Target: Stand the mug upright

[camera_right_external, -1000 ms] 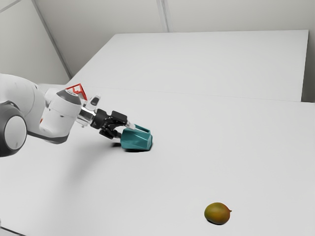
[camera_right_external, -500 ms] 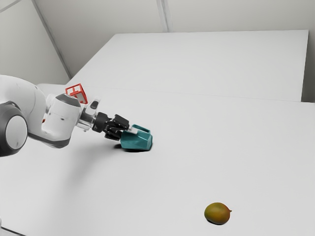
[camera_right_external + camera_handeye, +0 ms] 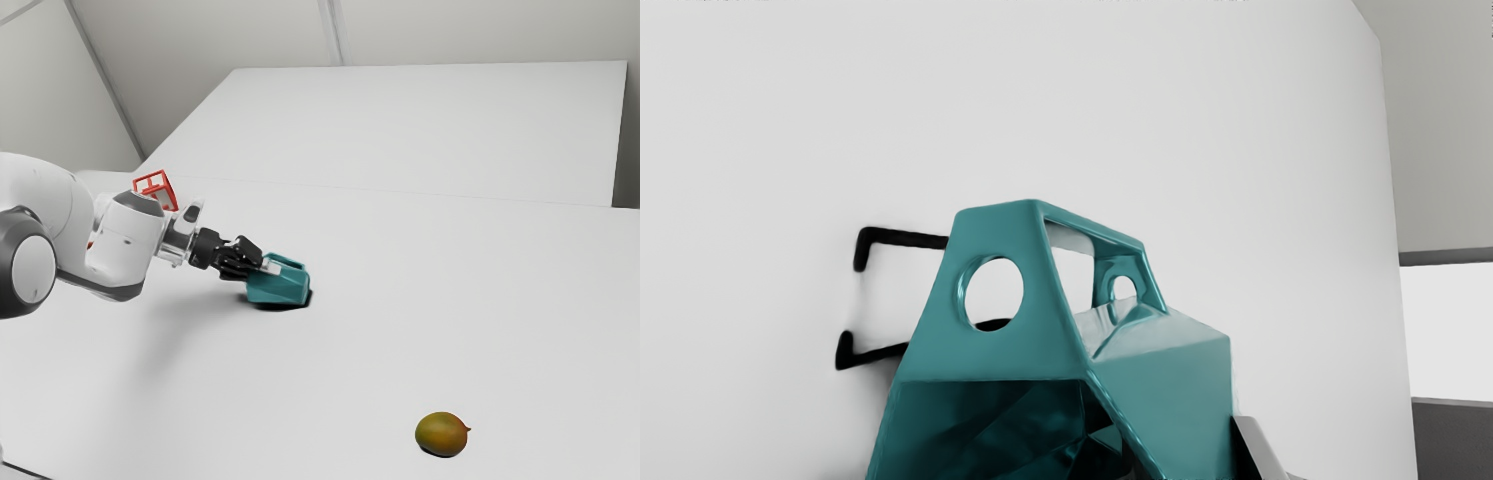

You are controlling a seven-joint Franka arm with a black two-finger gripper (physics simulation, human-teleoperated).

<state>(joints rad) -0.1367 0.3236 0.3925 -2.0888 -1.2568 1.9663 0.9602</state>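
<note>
Mug: the teal mug (image 3: 279,286) lies on its side on or just over the table (image 3: 450,320), mouth (image 3: 986,430) toward the gripper (image 3: 268,267), base toward the exterior view's right, handle (image 3: 993,230) uppermost.
Gripper: nearly closed, with only the mug's side wall appearing to fill the narrow gap; one finger (image 3: 1261,448) lies against the outside, the other seemingly within the mouth.
Step in hand: judged to be securing the grip for righting; the mug is not upright.
Next move: a small lift, then a turn of the wrist that brings the mouth up and the base down, followed by lowering and release.
Hazard: the thin wall may pivot or slip between the fingers.
Surroundings: a mango-like fruit (image 3: 442,434) sits well apart.
</note>
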